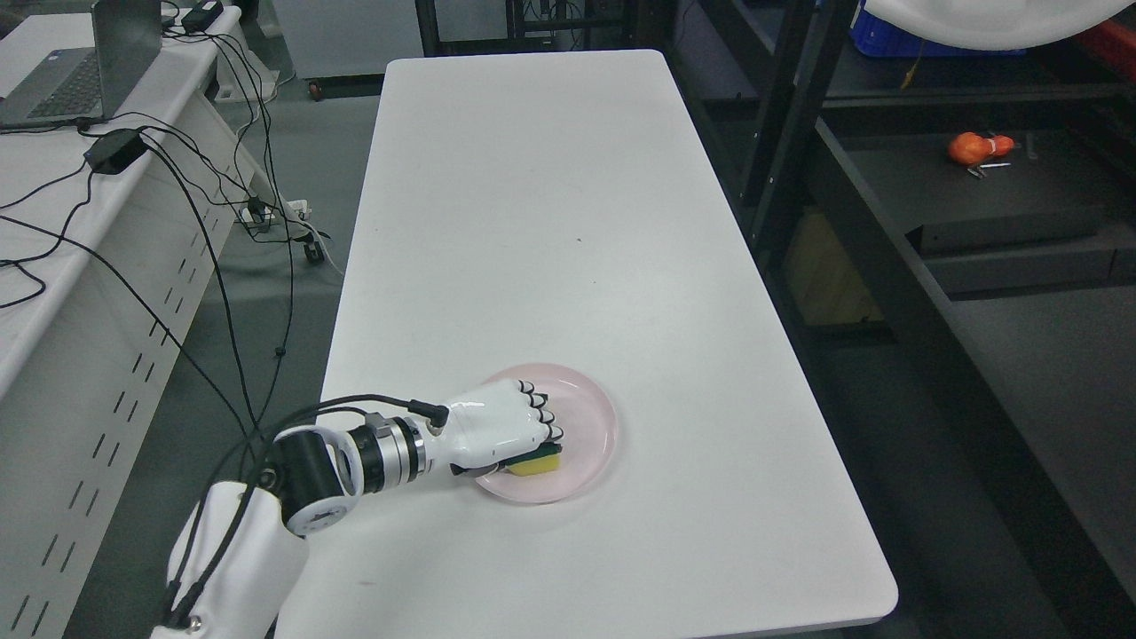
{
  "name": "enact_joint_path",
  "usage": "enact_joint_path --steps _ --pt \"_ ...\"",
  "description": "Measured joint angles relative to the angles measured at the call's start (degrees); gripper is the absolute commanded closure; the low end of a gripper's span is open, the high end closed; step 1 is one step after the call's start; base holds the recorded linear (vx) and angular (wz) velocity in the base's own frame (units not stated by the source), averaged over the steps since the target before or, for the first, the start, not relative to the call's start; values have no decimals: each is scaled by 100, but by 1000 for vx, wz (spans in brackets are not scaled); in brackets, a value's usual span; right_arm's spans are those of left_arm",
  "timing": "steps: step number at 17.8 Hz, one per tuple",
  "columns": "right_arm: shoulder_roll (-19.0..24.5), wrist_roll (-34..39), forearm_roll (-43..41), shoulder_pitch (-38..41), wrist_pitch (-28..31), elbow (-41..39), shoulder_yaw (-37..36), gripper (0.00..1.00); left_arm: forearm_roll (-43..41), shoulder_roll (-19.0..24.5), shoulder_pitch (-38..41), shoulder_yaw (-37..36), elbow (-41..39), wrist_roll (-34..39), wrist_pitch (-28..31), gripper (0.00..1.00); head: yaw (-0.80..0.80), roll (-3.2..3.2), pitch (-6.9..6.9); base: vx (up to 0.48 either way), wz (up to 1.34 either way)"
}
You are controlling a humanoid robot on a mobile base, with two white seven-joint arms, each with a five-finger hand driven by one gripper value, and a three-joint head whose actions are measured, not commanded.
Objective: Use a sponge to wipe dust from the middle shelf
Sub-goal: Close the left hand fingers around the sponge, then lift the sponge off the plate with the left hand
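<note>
Head view, nearest first: my left arm comes in from the lower left corner, white shell and black joint, with a dark cable looping along the wrist. My left hand lies over the near left part of a pink plate, fingers curled down and closed around the sponge (yellow with a green layer, only its front edge peeping out below my knuckles). The sponge sits on the plate, and the plate rests on the white worktop toward its near end. The right arm does not show.

Farther along, the worktop stretches away bare to its rounded far corners. To the left, across a strip of grey floor, stands another white desk with trailing black cables, a power brick and a laptop at its far end. To the right rises the dark shelf frame; on one of its levels lies an orange object, too small to identify.
</note>
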Motion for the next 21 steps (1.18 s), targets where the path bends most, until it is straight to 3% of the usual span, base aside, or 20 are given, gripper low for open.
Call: enact_joint_path --steps 5,14,21 --pt "0 -19 0 1 0 0 0 0 235 -67 93 270 21 20 0 88 0 0 0 0 0" --pt "0 -25 0 0 0 0 0 0 1246 -198 331 788 45 32 0 97 0 0 0 0 0" --pt "0 -28 0 1 0 0 0 0 1826 -283 -360 1504 -40 -175 0 98 0 0 0 -4 1"
